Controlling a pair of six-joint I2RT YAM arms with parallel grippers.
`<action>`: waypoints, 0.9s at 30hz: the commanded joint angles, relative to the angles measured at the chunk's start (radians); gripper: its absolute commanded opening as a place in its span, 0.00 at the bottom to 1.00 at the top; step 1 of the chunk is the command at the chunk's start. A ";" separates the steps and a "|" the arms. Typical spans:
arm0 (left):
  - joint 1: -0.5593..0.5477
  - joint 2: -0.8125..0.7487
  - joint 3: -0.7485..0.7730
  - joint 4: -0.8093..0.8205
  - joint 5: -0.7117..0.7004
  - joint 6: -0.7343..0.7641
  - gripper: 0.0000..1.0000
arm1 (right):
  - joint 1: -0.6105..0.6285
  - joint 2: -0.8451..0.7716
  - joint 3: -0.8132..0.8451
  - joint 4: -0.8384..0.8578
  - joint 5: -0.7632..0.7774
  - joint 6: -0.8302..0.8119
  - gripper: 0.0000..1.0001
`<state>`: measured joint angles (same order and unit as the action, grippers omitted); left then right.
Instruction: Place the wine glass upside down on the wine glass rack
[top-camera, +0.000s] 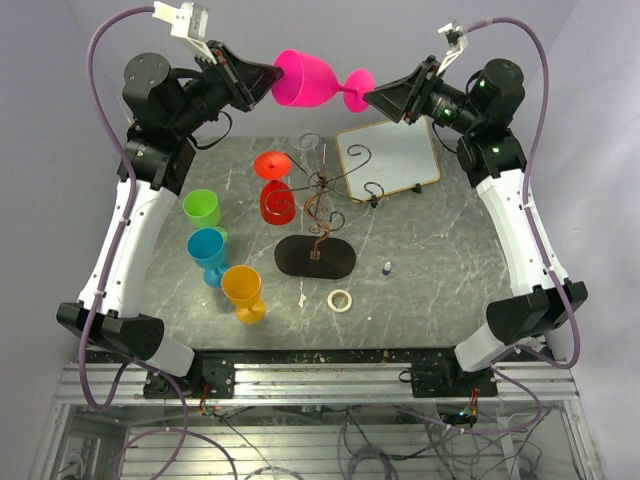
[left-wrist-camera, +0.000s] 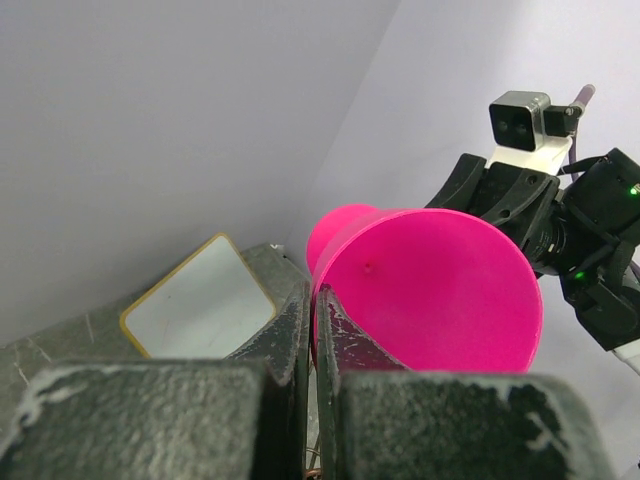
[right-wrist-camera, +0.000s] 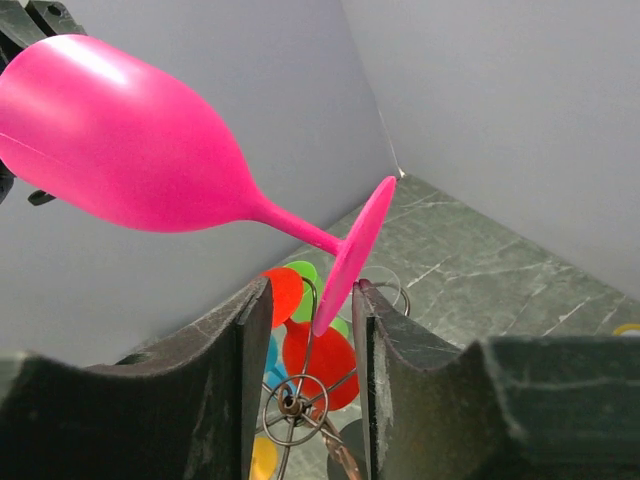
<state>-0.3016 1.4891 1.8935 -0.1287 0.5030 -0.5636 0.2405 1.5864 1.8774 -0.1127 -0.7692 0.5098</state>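
**Left jaws.** They are clenched on the rim of the pink wine glass (top-camera: 305, 80). In the left wrist view the bowl wall is pinched edge-on between the two pads. The glass is carried horizontally, well above the table (top-camera: 440, 250), with the bowl mouth at the left jaws and the foot (right-wrist-camera: 356, 245) directed toward the right jaws.

**Right jaws.** They are partly closed and set astride the foot disc. In the right wrist view a gap is seen between the disc and one pad, while the other pad lies just beside or touching it. A firm hold is not shown. A handover from rim to foot is judged to be the step in hand.

**Below and between the jaws.** The wine glass rack (top-camera: 320, 190) stands here. A red glass (top-camera: 277, 200) appears to be hung inverted on the side nearer the left jaws. A white board (top-camera: 388, 155) lies beneath the right jaws.

**Hazards.**
- If the rim is released before the foot is clamped, the glass would be dropped onto the rack.
- The disc sits tilted across the pads; if it is caught by its edge only, it could pivot or slip out.
- With both jaws clenched, any misaligned arm motion would load the thin stem.
- During lowering, the bowl could be knocked against the red glass or the scroll arms, and the light rack could be tipped.
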 joint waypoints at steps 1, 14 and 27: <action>-0.014 0.004 0.037 -0.003 -0.026 0.040 0.07 | 0.023 0.019 0.012 0.002 0.013 0.007 0.36; -0.027 0.011 0.040 -0.003 -0.027 0.055 0.07 | 0.037 0.042 0.031 -0.032 0.081 0.002 0.06; -0.028 -0.041 -0.005 -0.024 -0.003 0.108 0.42 | 0.007 0.033 0.052 -0.132 0.250 -0.066 0.00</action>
<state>-0.3252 1.4910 1.8858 -0.1566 0.4934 -0.4873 0.2691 1.6230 1.9038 -0.2157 -0.5846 0.4808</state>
